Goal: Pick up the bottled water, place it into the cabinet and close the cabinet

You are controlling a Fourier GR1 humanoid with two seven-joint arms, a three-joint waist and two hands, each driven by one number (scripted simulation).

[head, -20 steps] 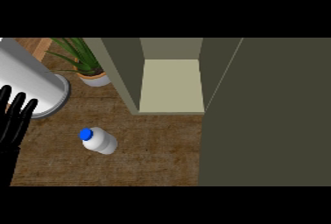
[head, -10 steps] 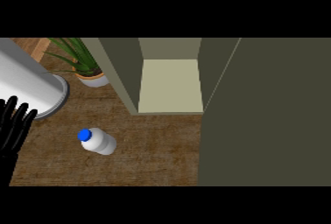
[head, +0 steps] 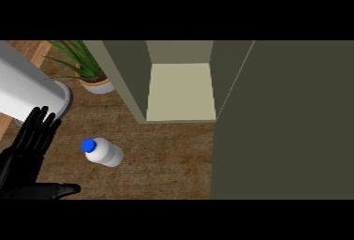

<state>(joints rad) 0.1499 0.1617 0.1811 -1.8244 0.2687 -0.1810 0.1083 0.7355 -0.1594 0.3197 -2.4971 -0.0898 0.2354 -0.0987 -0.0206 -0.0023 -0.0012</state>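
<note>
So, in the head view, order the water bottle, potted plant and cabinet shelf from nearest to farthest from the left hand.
1. Water bottle, just right of the left hand.
2. Potted plant, beyond the fingertips.
3. Cabinet shelf, farther right.

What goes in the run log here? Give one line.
bottled water: on counter, unheld | left hand: open, beside it, apart | right hand: not in view | cabinet: open

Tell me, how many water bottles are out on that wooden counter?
1. The white plastic bottle with a blue cap sits on the brown wooden counter, right of the black left hand, near the open olive cabinet. Others may be hidden.
</note>
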